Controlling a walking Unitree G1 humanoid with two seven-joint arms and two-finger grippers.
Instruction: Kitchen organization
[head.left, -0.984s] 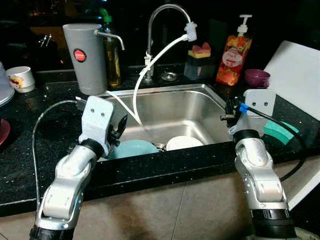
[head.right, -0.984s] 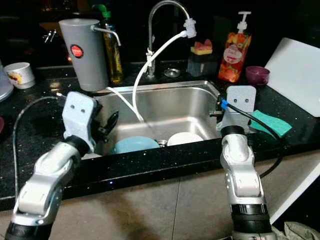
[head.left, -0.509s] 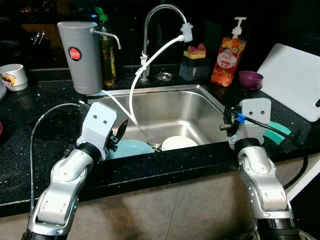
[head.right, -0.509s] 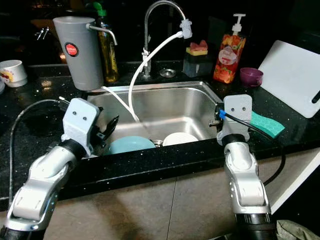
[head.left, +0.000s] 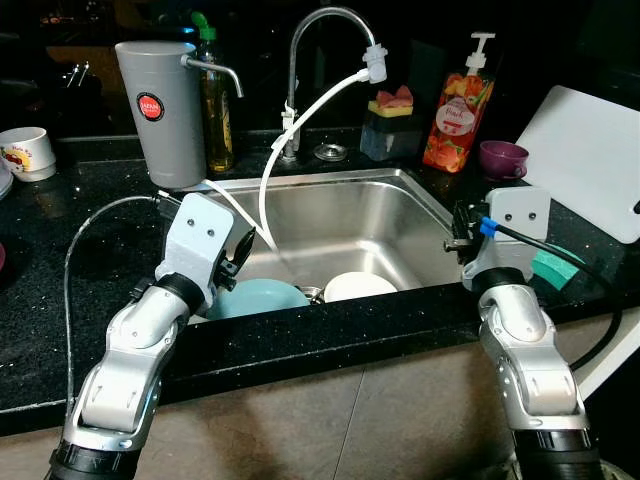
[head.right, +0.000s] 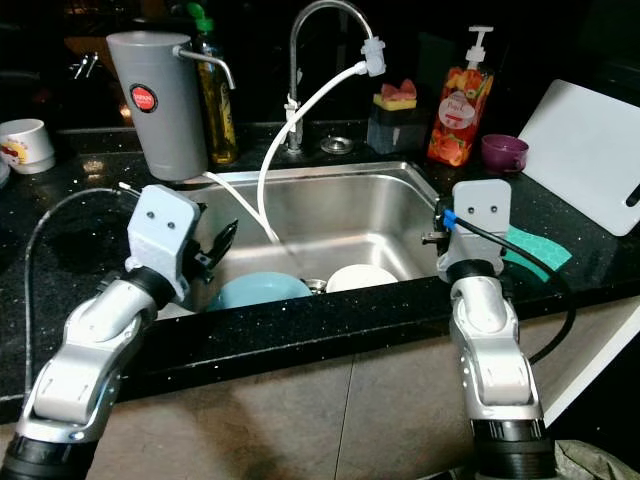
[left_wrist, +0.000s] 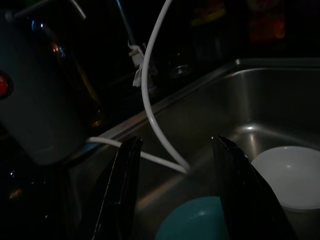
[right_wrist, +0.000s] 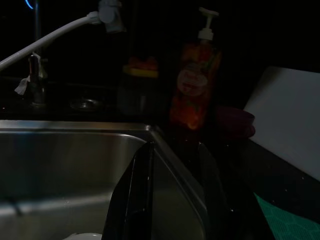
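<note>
The sink's (head.left: 400, 200) front wall hides the near part of the teal bowl (head.left: 258, 297) and the white bowl (head.left: 352, 286) inside it. The left gripper (head.left: 236, 262) covers the teal bowl's left edge. Right of the sink, the green sponge (head.left: 556, 266) is partly behind the right arm. The white cutting board (head.left: 585, 160) is cut off by the picture's edge.

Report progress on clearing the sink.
Nothing looks done: the teal bowl and white bowl sit in the sink. In hand: the left gripper, open, hovers over the teal bowl; the right gripper, open and empty, is at the sink's right rim. Left: lifting both bowls.
</note>
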